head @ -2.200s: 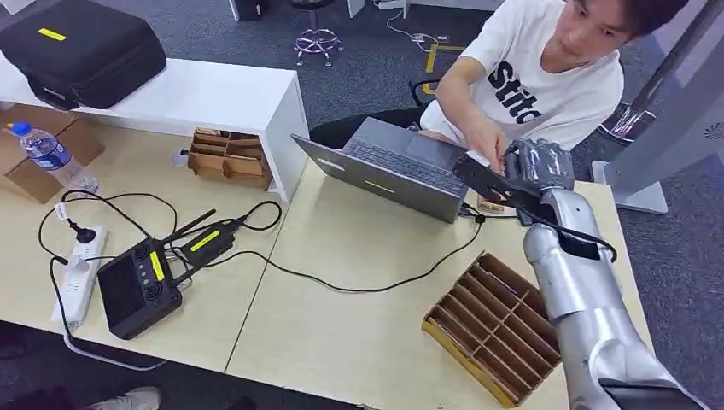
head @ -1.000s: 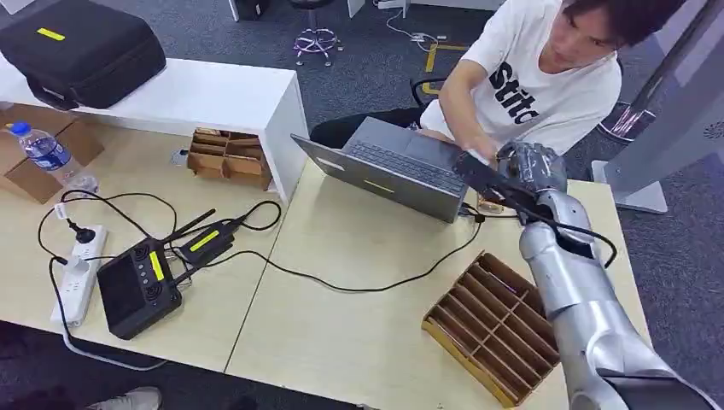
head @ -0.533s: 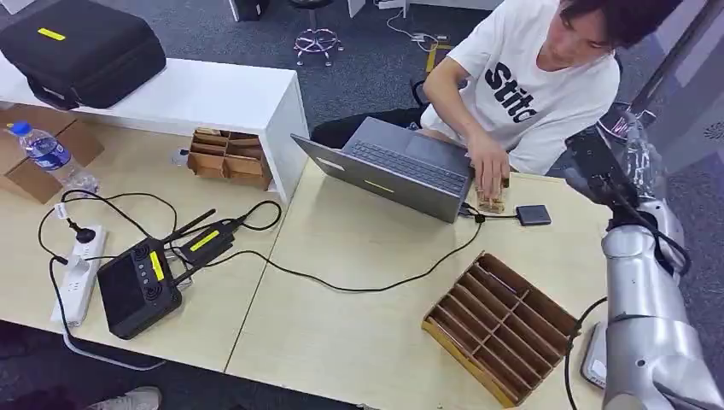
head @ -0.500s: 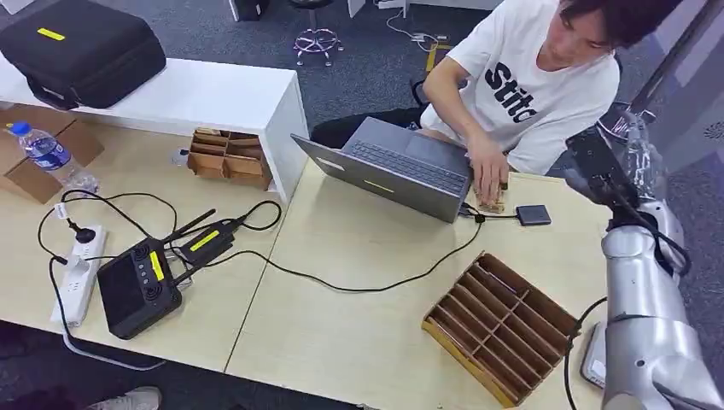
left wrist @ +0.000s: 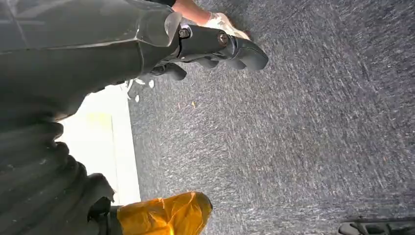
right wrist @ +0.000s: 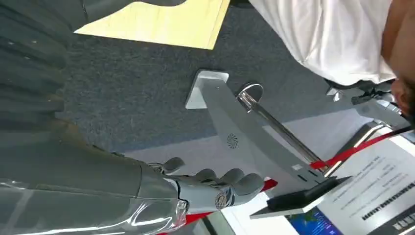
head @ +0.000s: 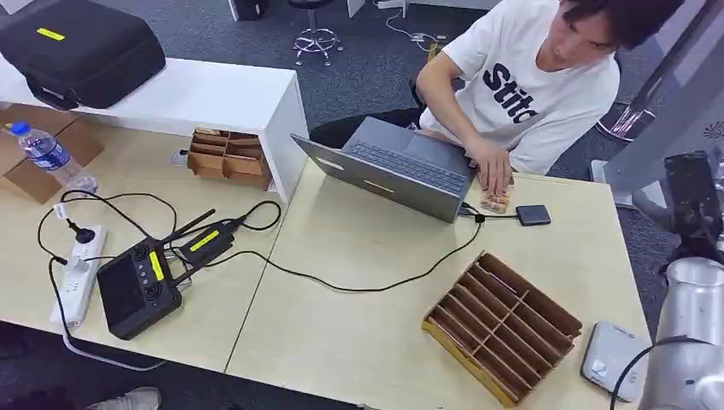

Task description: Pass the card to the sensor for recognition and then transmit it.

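Head view: pale wooden table point(head: 359, 333) across the lower and middle frame. At upper right, seated person point(head: 546, 85) in a white printed shirt, leaning over the table's far edge. At upper left, white bench point(head: 196, 94) with a black case point(head: 81, 47) on top. Just right of centre, open grey laptop point(head: 397, 175), keyboard toward the person. At lower right, brown divided wooden tray point(head: 499, 329), a thin item in the top slot. Along the right edge, silver right arm point(head: 696, 333), off the table's side. At left, black controller point(head: 137, 286) with a yellow stripe, cables looping from it, beside a white power strip point(head: 77, 278). Water bottle point(head: 47, 154) near the left edge. Flat grey device point(head: 613, 359) in the lower-right corner, just beside the tray. Right of the laptop, small black square sensor point(head: 534, 214), cabled, flat on the table. Just left of it, person's hand point(head: 493, 175) resting on a small brown holder point(head: 495, 203); card not made out, perhaps under that hand, cannot tell.

Right wrist view: right hand point(right wrist: 215, 191) over grey carpet near a metal stand, fingers stretched out and slightly apart, nothing in them.

Left wrist view: left hand point(left wrist: 215, 46) hanging above grey carpet, fingers loosely extended, holding nothing.
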Controlling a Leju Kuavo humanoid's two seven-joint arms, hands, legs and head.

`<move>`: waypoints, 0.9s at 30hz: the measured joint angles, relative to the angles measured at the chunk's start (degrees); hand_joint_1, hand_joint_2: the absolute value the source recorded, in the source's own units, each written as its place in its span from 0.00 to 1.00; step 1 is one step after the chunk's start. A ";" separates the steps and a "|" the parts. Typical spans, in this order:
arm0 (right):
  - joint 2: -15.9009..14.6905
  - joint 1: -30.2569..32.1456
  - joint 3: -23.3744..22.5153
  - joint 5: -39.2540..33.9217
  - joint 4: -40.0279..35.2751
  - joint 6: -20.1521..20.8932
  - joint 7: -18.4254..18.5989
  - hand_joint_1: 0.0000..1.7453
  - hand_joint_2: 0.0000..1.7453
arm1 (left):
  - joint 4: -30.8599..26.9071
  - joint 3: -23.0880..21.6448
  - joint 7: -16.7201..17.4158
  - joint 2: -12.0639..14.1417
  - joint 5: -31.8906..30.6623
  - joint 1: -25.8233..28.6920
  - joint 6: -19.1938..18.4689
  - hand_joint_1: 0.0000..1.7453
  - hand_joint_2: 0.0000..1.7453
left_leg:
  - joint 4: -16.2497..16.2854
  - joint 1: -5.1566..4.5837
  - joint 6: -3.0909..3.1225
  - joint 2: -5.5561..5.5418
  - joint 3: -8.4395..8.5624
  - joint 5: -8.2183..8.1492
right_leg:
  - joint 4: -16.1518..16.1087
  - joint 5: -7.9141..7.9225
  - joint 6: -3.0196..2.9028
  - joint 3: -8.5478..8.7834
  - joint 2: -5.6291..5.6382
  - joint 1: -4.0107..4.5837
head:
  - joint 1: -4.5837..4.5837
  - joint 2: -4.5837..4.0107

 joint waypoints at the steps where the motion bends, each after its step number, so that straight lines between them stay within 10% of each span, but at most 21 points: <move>1: -0.22 0.03 -0.59 -1.10 0.15 0.07 0.07 0.00 1.00 | 0.00 0.00 0.00 0.00 0.00 -0.02 0.00 0.00 1.00 | 0.01 0.01 0.00 0.01 0.05 0.00 | -0.01 0.00 0.00 -0.06 0.01 0.00 | 0.00 0.00; 9: -9.75 5.35 -22.13 -34.50 8.57 14.76 -10.69 0.00 1.00 | 0.00 0.20 -0.37 0.55 0.07 0.34 -0.02 0.00 1.00 | 0.02 0.01 0.12 -0.83 -0.07 -0.08 | -0.15 -0.17 0.20 0.34 -0.80 0.01 | 0.04 0.00; 27: -18.43 15.57 -42.38 -50.74 16.46 26.52 -12.85 0.00 1.00 | 0.00 1.22 -0.50 0.70 0.59 0.34 0.11 0.00 1.00 | 0.02 -0.03 0.24 -0.33 0.18 -0.29 | -0.20 -0.25 0.27 0.35 -0.35 -0.04 | 0.00 0.00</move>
